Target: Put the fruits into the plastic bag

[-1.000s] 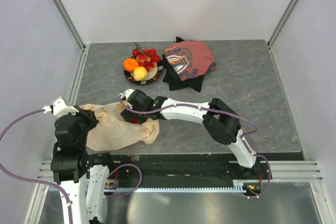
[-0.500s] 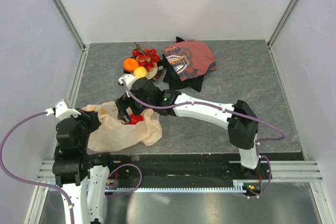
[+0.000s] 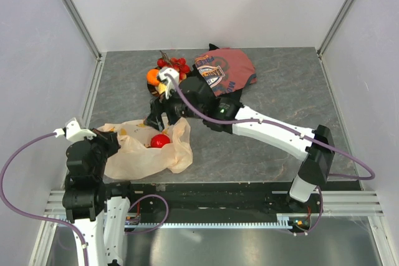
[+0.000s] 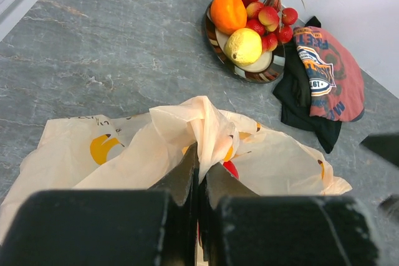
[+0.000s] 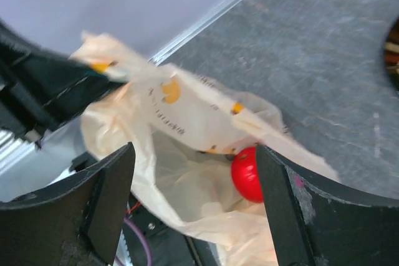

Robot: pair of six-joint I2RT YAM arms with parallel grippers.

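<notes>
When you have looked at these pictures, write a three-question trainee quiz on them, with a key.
1. True or false: the apple lies inside the bag.
2. The left tool is: A) open and empty, B) shut on the bag, C) out of view.
3. What holds the orange?
Key: 1 true; 2 B; 3 the plate.

From above, right arm (image 3: 262,126) hides most of plate (image 4: 248,77); in left wrist view, plastic bag (image 4: 187,129) covers most of apple (image 4: 230,168).
</notes>
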